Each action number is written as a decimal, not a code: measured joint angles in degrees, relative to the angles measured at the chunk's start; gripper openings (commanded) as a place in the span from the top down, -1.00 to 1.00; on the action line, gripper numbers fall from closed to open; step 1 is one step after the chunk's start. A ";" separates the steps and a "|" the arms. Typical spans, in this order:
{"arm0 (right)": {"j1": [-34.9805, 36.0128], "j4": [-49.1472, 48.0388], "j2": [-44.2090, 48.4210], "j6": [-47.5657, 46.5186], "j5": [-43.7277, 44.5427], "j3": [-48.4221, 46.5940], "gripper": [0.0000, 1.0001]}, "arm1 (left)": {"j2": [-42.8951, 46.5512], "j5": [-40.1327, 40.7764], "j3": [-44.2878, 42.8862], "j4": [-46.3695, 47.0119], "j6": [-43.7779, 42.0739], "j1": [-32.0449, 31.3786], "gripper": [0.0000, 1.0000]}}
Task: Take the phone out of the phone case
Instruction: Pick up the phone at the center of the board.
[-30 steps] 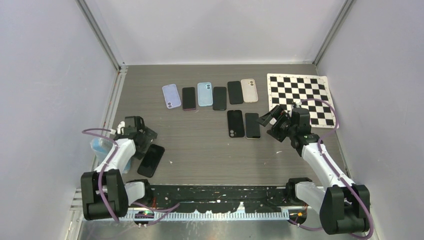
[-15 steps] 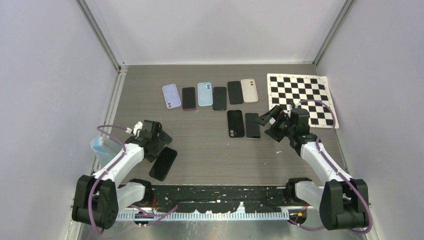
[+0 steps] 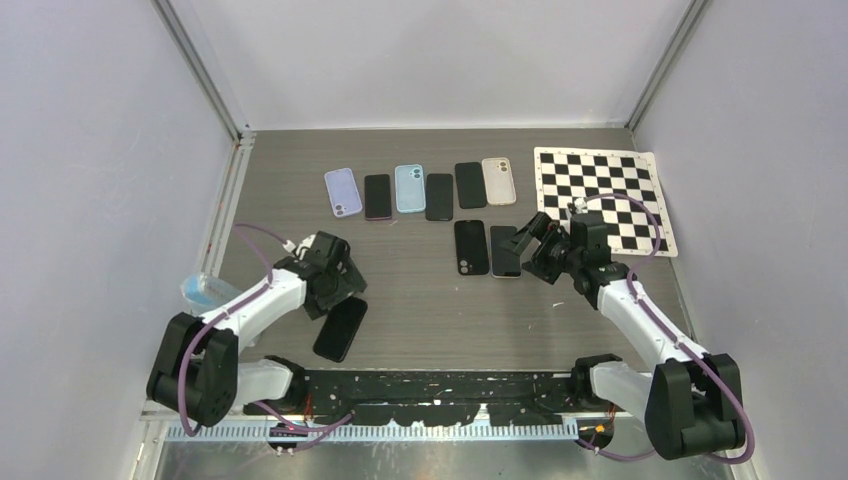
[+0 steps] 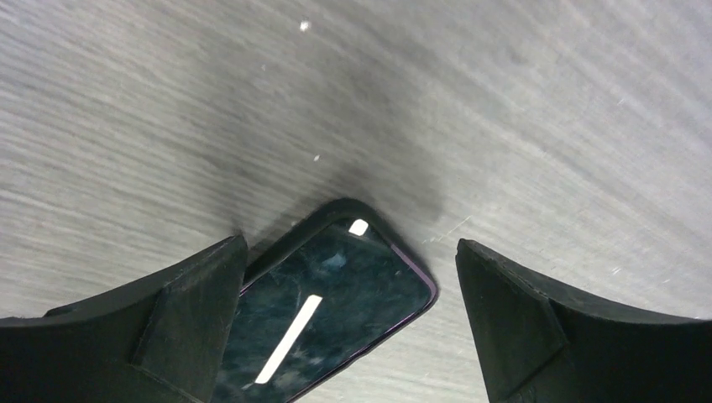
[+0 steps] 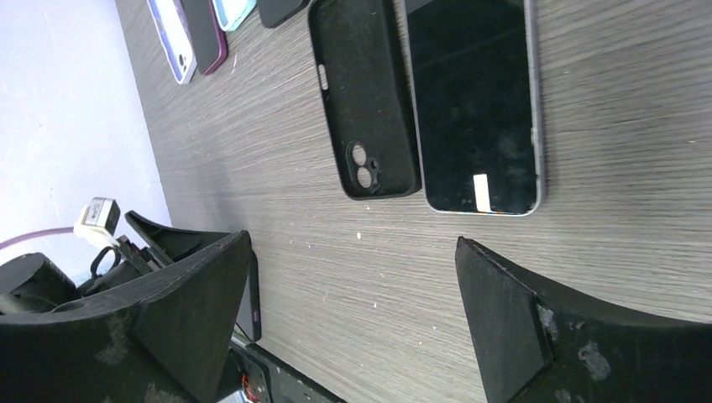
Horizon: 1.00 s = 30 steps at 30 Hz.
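We shift the phone (image 3: 340, 329) from 8 toward 7 o'clock, still in its case (image 3: 203, 291); extraction isn't done yet. Released, the left fingers (image 4: 176, 311) and right fingers (image 5: 520, 327) hold nothing.

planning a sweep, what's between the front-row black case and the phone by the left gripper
Only bare table: the top view shows nothing between the black case and the phone at the open left gripper.
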<state>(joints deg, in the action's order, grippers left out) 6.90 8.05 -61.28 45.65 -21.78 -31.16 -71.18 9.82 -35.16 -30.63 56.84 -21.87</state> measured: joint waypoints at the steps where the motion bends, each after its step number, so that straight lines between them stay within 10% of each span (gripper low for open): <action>1: 0.46 0.09 0.13 -0.07 0.17 -0.24 -0.95 | -0.07 0.02 -0.09 -0.83 -0.66 -0.50 -0.99; 17: 18.53 -2.95 -4.57 2.54 5.20 -2.10 -0.95 | 4.50 2.69 2.95 -5.11 -0.76 -10.29 -0.99; 30: 20.06 -3.76 -6.58 2.95 6.78 -2.78 -0.95 | -5.75 7.61 -2.23 -6.58 -3.26 -18.99 -0.80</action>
<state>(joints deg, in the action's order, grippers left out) 26.96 4.29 -67.85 48.60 -15.00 -33.93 -76.93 17.43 -37.39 -37.21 53.58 -40.86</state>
